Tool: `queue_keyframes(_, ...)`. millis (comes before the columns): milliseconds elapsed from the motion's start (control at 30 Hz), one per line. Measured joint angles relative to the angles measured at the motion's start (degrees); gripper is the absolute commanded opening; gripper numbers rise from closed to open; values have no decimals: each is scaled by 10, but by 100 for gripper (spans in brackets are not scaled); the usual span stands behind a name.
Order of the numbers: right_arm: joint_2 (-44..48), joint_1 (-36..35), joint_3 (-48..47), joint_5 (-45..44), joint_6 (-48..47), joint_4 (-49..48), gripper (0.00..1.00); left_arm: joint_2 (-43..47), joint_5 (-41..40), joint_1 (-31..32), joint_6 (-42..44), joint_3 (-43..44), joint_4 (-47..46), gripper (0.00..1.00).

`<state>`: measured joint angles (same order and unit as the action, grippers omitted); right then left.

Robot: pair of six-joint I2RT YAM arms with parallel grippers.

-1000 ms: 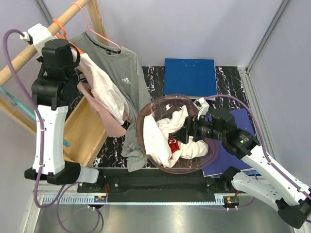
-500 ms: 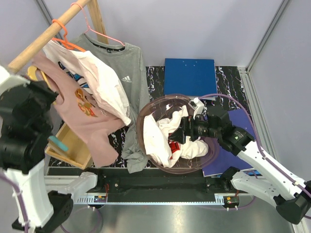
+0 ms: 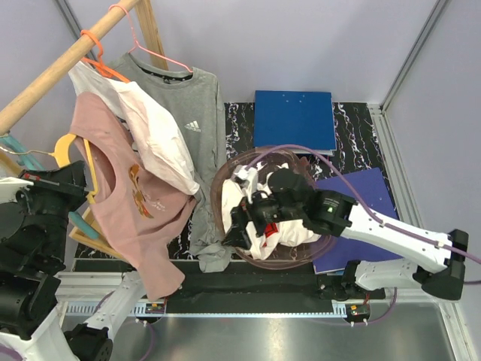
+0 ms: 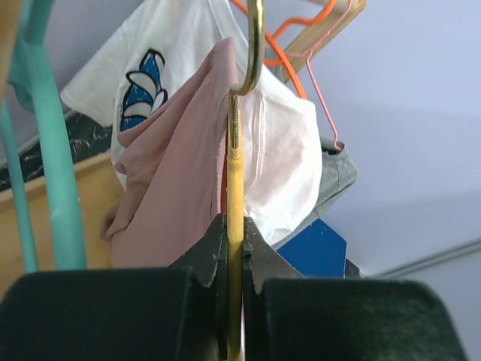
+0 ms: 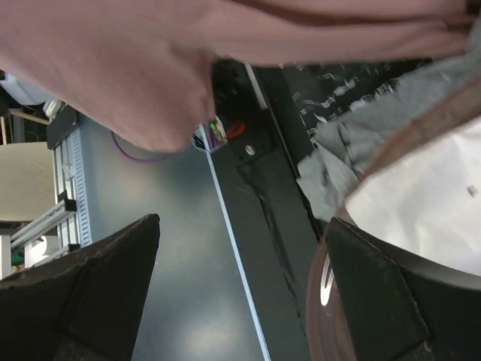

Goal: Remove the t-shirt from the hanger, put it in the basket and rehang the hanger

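A: Left claw state?
B: The left gripper (image 4: 235, 226) pinches one yellow hanger (image 4: 234, 150); the pink t-shirt (image 3: 124, 195) hangs on it, near the wooden rail (image 3: 52, 75).
A: Right claw?
B: The right gripper (image 5: 233, 293) stands wide and empty at the near-left rim of the bowl (image 3: 301, 259). Three shirts hang: the pink one, one white shirt (image 3: 161, 139), one grey shirt (image 3: 192, 113). A free gap lies between the pink hem and that gripper.

I am holding the hanger (image 3: 69, 147) in my left gripper (image 4: 235, 235) at the left, with the t-shirt (image 3: 139, 218) hanging on it in front of the rail (image 3: 52, 75). My right gripper (image 3: 236, 226) is hovering over the left rim of the basket (image 3: 218, 180), just right of the t-shirt.
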<state>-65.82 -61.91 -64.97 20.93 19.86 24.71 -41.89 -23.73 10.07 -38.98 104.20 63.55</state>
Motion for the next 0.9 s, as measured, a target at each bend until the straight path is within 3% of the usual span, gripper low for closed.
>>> queue_keyframes(400,-179,-182,-237,-81,-26,-41,100,31,6,0,-36,-38,10,0)
queue_keyframes(667,-262,-246,-278,-130,-32,-102,92,32,-5,0,-49,-54,9,0)
queue_keyframes(767,-279,-253,-278,-136,-32,-120,85,32,-6,0,-53,-54,9,0)
queue_keyframes(900,-288,-255,-278,-156,-33,-146,55,37,-7,0,-64,-65,1,0)
